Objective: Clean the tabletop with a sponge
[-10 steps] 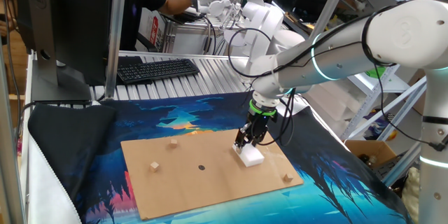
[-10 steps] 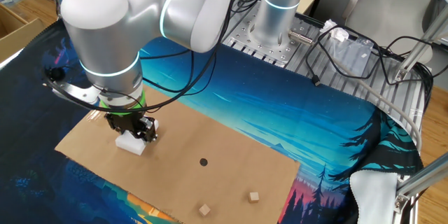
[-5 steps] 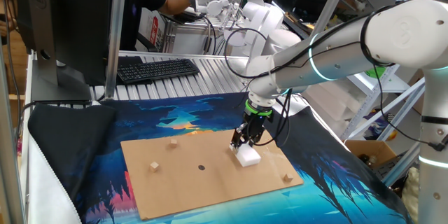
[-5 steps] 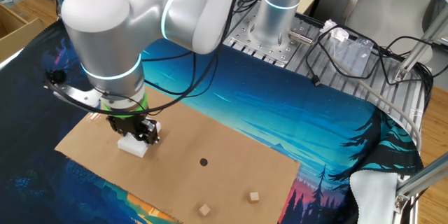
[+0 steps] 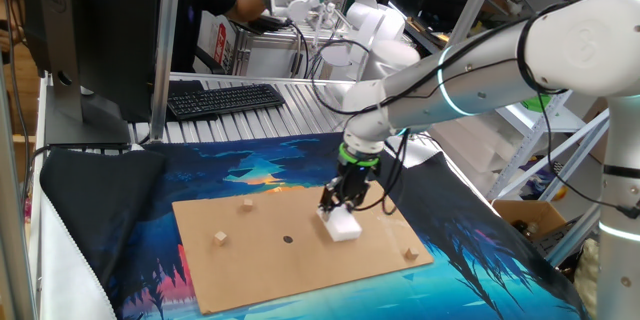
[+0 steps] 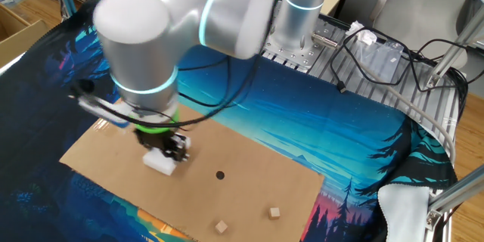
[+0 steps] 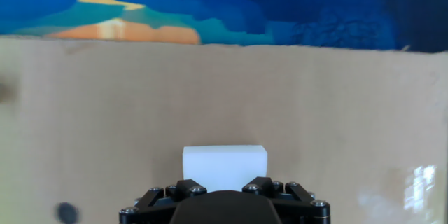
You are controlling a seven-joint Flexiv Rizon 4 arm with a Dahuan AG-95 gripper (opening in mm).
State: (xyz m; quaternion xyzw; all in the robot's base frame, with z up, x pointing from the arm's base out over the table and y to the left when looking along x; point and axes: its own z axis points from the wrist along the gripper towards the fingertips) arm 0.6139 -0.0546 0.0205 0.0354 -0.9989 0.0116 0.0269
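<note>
The white sponge (image 5: 343,224) sits pressed on the brown cardboard tabletop (image 5: 270,260), held in my gripper (image 5: 340,205), which is shut on it from above. In the other fixed view the sponge (image 6: 159,162) is under the gripper (image 6: 168,150) on the board (image 6: 249,174), left of the dark dot (image 6: 220,175). In the hand view the sponge (image 7: 225,166) fills the space between the black jaws at the bottom, on the board (image 7: 336,112); the dot (image 7: 67,212) lies at lower left.
Small tan wooden cubes lie on the board: two at the left (image 5: 221,238) (image 5: 248,202) and one near the right corner (image 5: 410,254). The board lies on a blue printed mat (image 5: 480,250). A keyboard (image 5: 225,98) and monitor stand behind.
My gripper has slid the sponge across the board toward the dark dot, leftward in the one fixed view and rightward in the other.
</note>
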